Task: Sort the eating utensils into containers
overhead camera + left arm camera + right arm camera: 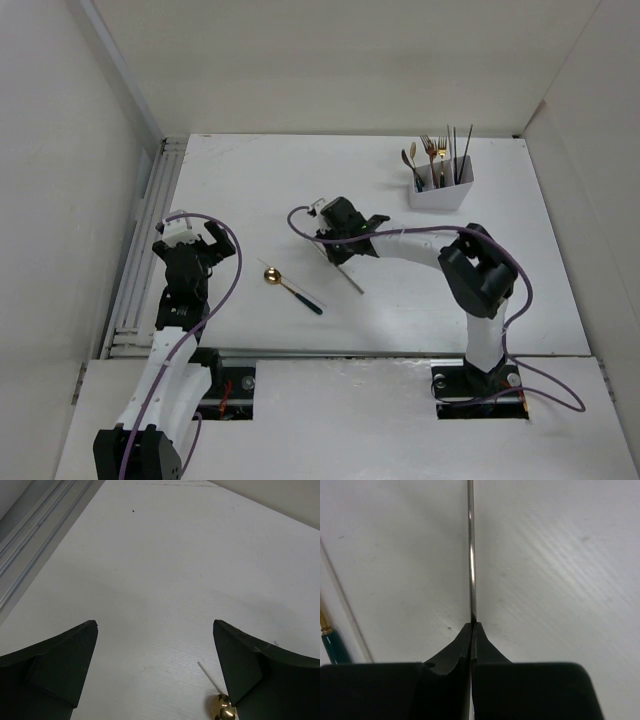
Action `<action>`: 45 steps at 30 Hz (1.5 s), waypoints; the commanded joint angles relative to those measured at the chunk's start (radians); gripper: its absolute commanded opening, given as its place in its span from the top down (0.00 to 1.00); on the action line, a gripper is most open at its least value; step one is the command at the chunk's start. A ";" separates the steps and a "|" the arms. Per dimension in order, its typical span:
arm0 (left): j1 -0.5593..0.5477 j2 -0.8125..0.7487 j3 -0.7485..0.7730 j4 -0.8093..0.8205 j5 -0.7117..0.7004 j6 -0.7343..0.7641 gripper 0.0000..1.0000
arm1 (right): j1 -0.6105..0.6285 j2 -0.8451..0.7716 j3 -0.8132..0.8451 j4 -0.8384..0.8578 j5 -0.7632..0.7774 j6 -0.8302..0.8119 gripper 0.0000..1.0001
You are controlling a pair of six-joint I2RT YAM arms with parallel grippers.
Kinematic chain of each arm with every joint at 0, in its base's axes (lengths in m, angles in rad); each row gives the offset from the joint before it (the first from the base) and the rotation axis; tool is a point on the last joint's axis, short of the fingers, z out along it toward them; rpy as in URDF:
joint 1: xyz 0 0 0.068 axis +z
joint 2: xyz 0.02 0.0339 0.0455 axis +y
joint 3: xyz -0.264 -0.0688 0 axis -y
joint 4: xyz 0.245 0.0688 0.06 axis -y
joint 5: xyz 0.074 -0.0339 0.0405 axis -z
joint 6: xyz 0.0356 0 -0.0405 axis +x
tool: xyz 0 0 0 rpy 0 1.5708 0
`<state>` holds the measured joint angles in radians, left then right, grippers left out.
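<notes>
My right claw [472, 626] is pinched shut on a thin chopstick [470, 555]. It is dark, glossy and metallic-looking, and it runs straight out from my fingertips. Seen from above, its long axis slants across the bench [260, 190], its free end pointing toward the near right. My left claw [155, 625] stands wide, holding nothing. Near it a spoon [296, 294] lies diagonally, gold bowl far-left and dark green handle near-right. Forks, spoons and sticks stand upright in the white bin [440, 195] at the far right.
</notes>
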<state>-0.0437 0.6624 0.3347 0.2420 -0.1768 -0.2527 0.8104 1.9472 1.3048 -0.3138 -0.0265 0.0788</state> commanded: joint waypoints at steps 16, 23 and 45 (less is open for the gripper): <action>0.002 -0.026 -0.020 0.049 -0.010 0.004 0.00 | -0.438 -0.281 0.158 0.138 -0.143 -0.096 1.00; 0.011 -0.026 -0.020 0.059 -0.010 0.004 0.00 | -0.317 -0.134 0.245 -0.134 -0.170 -0.208 0.56; 0.021 -0.017 -0.029 0.068 0.008 0.013 0.00 | 0.001 0.081 0.166 -0.242 0.106 0.009 0.35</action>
<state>-0.0284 0.6586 0.3180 0.2535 -0.1768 -0.2447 0.8101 2.0418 1.4811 -0.5579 0.0612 0.0578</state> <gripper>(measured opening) 0.997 0.665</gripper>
